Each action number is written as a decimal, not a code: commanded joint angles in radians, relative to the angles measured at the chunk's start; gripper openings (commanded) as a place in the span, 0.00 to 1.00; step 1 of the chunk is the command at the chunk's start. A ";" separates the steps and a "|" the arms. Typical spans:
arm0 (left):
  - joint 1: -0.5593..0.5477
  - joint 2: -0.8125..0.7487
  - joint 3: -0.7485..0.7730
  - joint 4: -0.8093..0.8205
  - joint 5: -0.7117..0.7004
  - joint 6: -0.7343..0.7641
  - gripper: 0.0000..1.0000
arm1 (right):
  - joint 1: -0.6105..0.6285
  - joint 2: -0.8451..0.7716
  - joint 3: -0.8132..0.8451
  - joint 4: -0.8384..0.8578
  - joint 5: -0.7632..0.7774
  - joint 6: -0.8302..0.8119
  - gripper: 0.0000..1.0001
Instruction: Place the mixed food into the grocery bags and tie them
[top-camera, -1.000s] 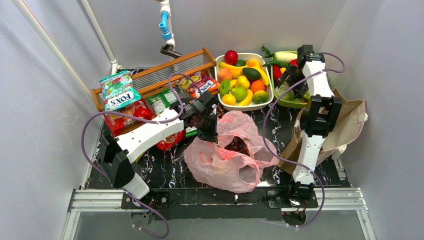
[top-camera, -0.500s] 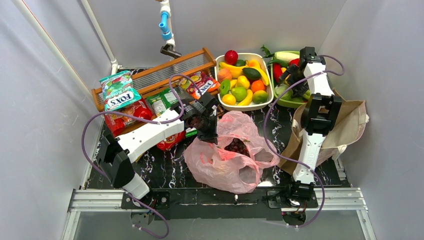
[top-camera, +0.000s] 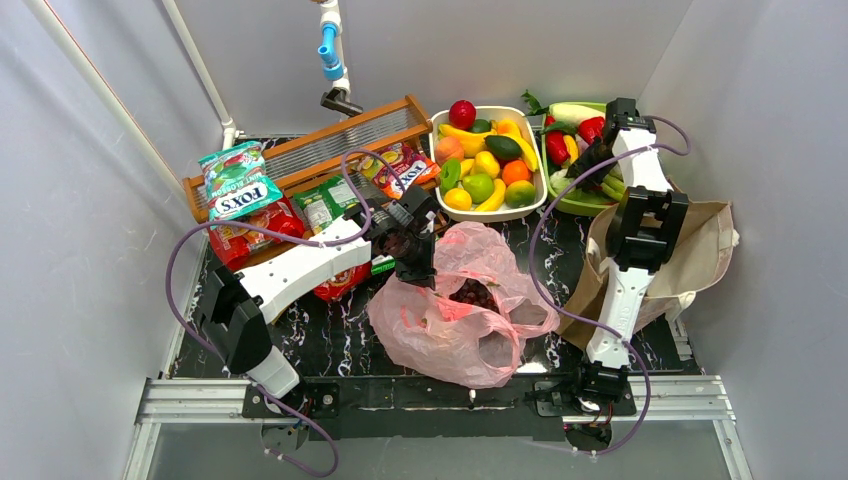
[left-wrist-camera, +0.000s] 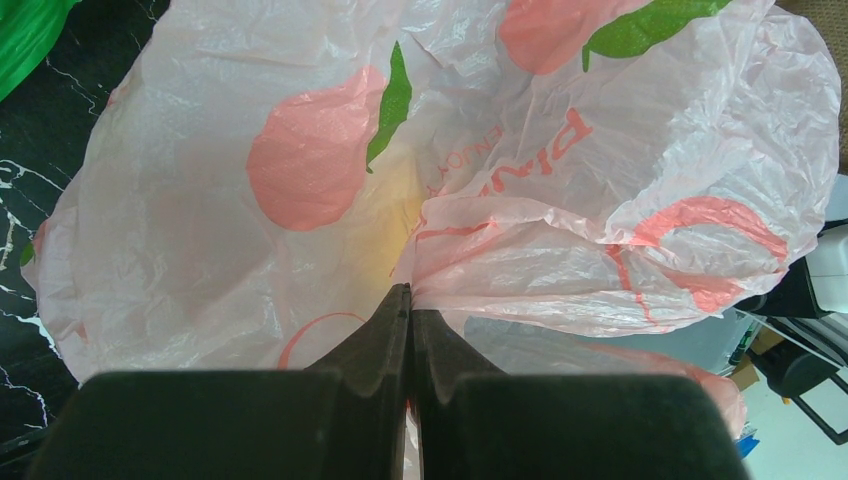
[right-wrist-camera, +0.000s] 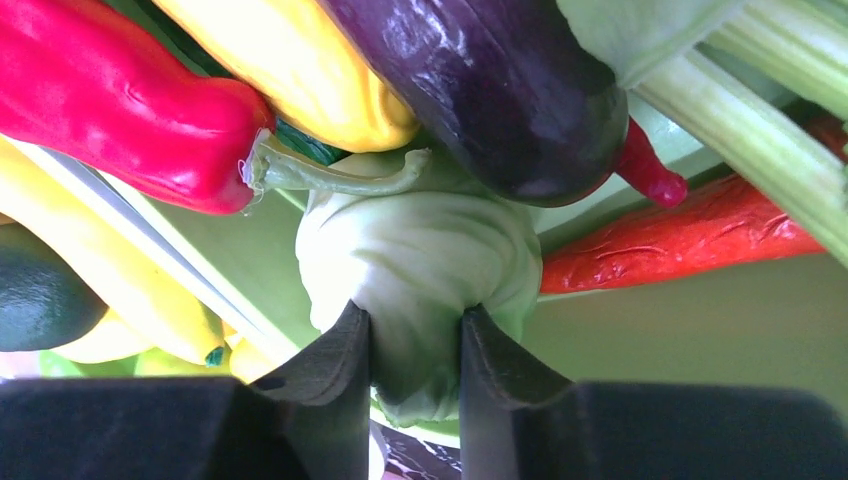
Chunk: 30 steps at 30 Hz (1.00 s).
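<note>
The pink grocery bag (top-camera: 455, 325) lies crumpled mid-table with dark grapes (top-camera: 475, 293) showing in its mouth. My left gripper (top-camera: 415, 262) is shut on a fold of the bag's rim; in the left wrist view the gripper (left-wrist-camera: 411, 300) pinches the thin pink plastic (left-wrist-camera: 300, 180). The brown paper bag (top-camera: 700, 240) lies at the right. My right gripper (top-camera: 580, 172) reaches down into the green tray (top-camera: 585, 208). In the right wrist view the gripper (right-wrist-camera: 415, 325) is shut on a pale green leafy vegetable (right-wrist-camera: 420, 250), which bulges between the fingers.
Red pepper (right-wrist-camera: 120, 110), yellow piece (right-wrist-camera: 290, 70), dark aubergine (right-wrist-camera: 490, 90) and celery stalks (right-wrist-camera: 760, 130) crowd the held vegetable. The white fruit basket (top-camera: 434, 160) stands left of the tray. Snack packets (top-camera: 238, 180) and a wooden rack (top-camera: 330, 150) fill the back left.
My right gripper has shifted slightly right over the tray and closed from wide open onto the pale green vegetable. The left gripper and pink bag have not moved.
</note>
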 joint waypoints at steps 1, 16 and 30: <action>0.009 -0.013 0.016 -0.024 0.008 0.002 0.00 | 0.016 -0.027 -0.043 -0.007 -0.050 0.009 0.22; 0.009 -0.007 0.076 -0.079 -0.025 0.013 0.00 | 0.018 -0.234 -0.059 -0.057 -0.108 -0.012 0.19; 0.029 0.022 0.136 -0.112 -0.026 0.032 0.00 | 0.031 -0.483 -0.200 -0.053 -0.259 -0.029 0.19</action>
